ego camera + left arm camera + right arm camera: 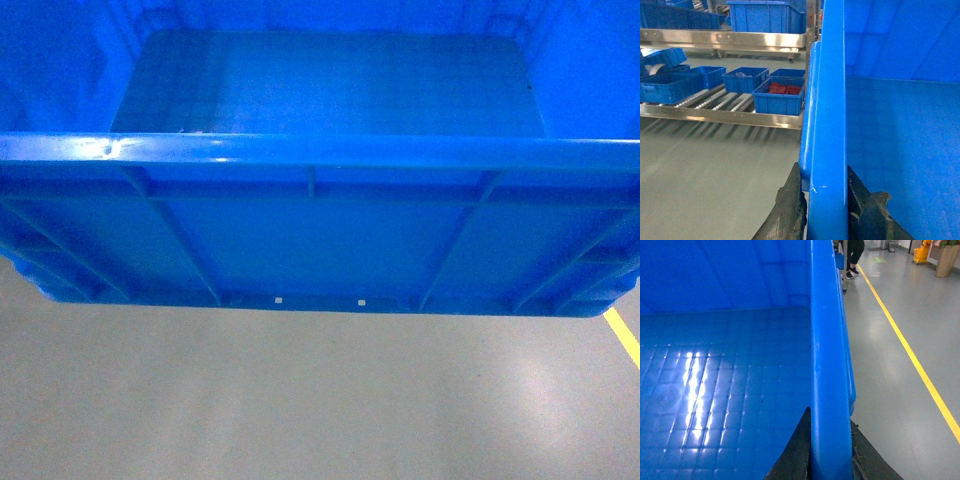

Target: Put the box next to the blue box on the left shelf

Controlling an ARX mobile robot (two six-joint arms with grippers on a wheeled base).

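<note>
the box [320, 250] fills the head view, held up off the grey floor [300, 400] – glossy bright-blue plastic, a thick rounded rim across the frame, and below it an outer wall ribbed with vertical and slanted struts. its inside bottom is flat and smooth from above; in the right wrist view the same floor shows a faint moulded grid that catches the light.

the left gripper [826, 207] is clenched on the box's left wall, one dark, rough-edged finger [790, 210] outside and the other inside, the rim standing upright between them. the right gripper [829, 455] grips the opposite wall the same way, its black fingers pressed to both faces of the rim.

off to the left, well apart from the box, the left shelf [725, 112] shows a silvery metal frame and rows of small white rollers. on it sit smaller blue trays [745, 80], one holding red pieces [785, 89]. a yellow line [910, 355] runs along the floor on the right – a person's legs [854, 257] stand far beyond it
</note>
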